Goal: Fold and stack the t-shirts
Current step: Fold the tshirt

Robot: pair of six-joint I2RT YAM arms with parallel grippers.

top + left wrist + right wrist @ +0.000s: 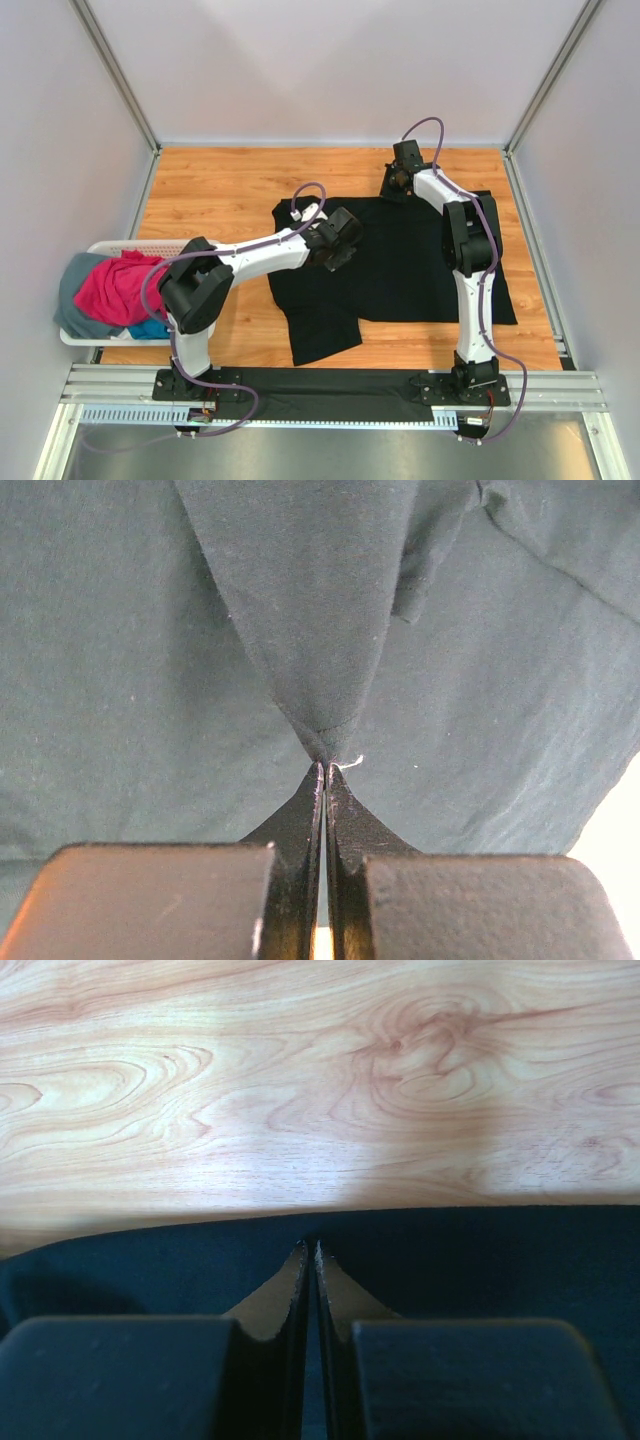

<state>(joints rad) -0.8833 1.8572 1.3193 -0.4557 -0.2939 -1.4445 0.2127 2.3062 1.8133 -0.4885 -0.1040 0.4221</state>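
A large plain black t-shirt [400, 270] lies spread on the pale wooden worktop [220, 190]. The left tool [325, 767], closed tight, pinches a raised peak of its cloth; the right tool [311, 1250], closed, nips its far edge.

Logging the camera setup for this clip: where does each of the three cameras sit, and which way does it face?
Top external: fixed above and behind the arms, looking down at the table; both arms whole, black t-shirt, basket.
Left wrist: on the left arm, looking along the left gripper, shut on a pinched fold of the shirt.
Right wrist: on the right arm, looking along the right gripper, shut at the shirt's edge, bare wood beyond.
Shared: all three show the black t-shirt.
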